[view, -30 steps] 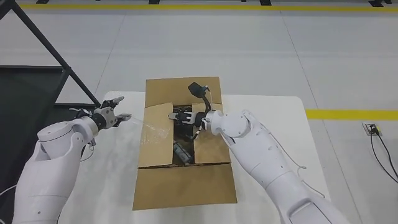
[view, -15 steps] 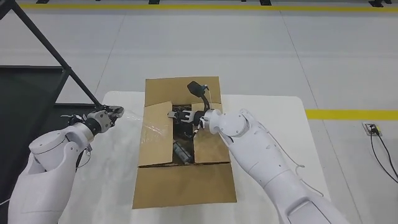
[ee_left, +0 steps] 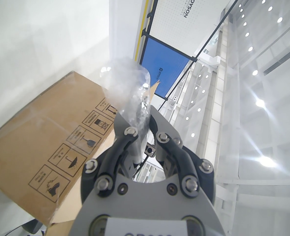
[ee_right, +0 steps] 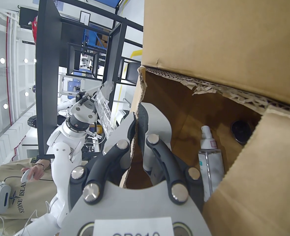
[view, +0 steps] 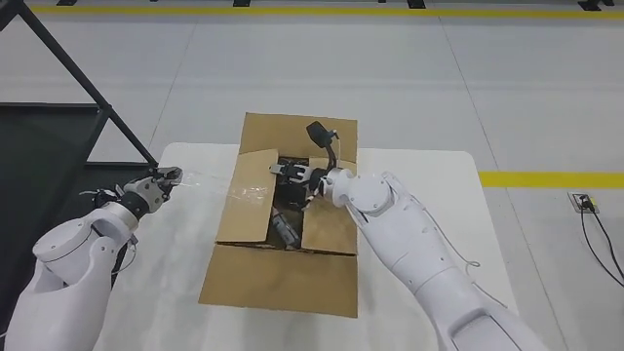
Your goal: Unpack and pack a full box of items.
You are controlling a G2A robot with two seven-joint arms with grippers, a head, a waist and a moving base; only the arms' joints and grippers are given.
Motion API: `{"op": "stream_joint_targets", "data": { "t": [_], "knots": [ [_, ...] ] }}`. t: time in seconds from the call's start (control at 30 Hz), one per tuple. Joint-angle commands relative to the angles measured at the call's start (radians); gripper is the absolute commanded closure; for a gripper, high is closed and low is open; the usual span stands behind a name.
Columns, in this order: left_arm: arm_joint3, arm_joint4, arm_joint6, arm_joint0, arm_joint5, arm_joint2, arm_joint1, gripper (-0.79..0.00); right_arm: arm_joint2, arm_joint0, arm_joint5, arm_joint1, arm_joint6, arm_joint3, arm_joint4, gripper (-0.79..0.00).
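We are pinching clear tape strip [ee_left: 128, 88] in left gripper [ee_left: 142, 122], jaws closed tight on it, strip running to cardboard box [view: 278, 283] on table [view: 429, 180]. Right gripper [ee_right: 138, 121] clamping box flap [ee_right: 138, 92]. Risk: tape tearing short or dragging box sideways, tipping spray bottle [ee_right: 210, 159] inside.

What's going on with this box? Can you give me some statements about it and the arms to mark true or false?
1. The left end effector is shut on a strip of clear plastic film. True.
2. The cardboard box stands on the floor. False: it stands on the white table.
3. The right end effector grips the edge of a box flap. True.
4. The box has nothing in it. False: a spray bottle is inside.
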Motion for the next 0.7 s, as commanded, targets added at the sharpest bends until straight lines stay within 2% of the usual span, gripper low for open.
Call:
{"op": "stream_joint_targets", "data": {
  "t": [0.0,0.67],
  "knots": [
    [-0.007,0.003,0.012,0.014,-0.010,-0.009,0.001,0.000,0.004,0.001,-0.003,0.002,0.004,0.004,0.001,0.000],
    [0.021,-0.014,0.045,0.077,-0.081,-0.086,0.006,0.000,0.044,0.001,0.006,0.018,0.005,0.003,-0.011,0.000]
  ]
}}
